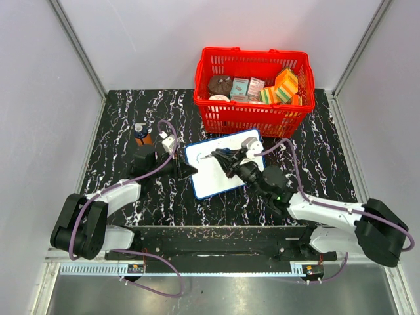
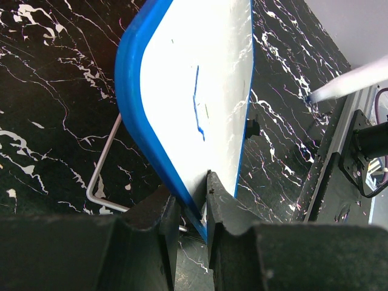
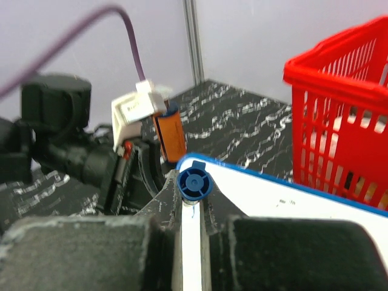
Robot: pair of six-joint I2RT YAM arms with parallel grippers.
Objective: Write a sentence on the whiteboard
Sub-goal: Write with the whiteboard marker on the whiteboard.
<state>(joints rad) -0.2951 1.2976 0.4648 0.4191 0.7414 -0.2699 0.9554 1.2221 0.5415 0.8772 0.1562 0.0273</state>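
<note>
In the left wrist view the whiteboard [image 2: 200, 60] runs off the top edge, its near corner disappears between the fingers of the left gripper [image 2: 193, 197], and the sentence [image 2: 196, 103] shows only as one thin blue stroke that reads as no letter. In the right wrist view only the blue end of the marker [image 3: 194, 180] shows, its barrel buried in the closed right gripper [image 3: 194, 203], while the red basket [image 3: 339, 43] is cut by the right edge and its contents blur. From above, any writing on the board is too small to read.
</note>
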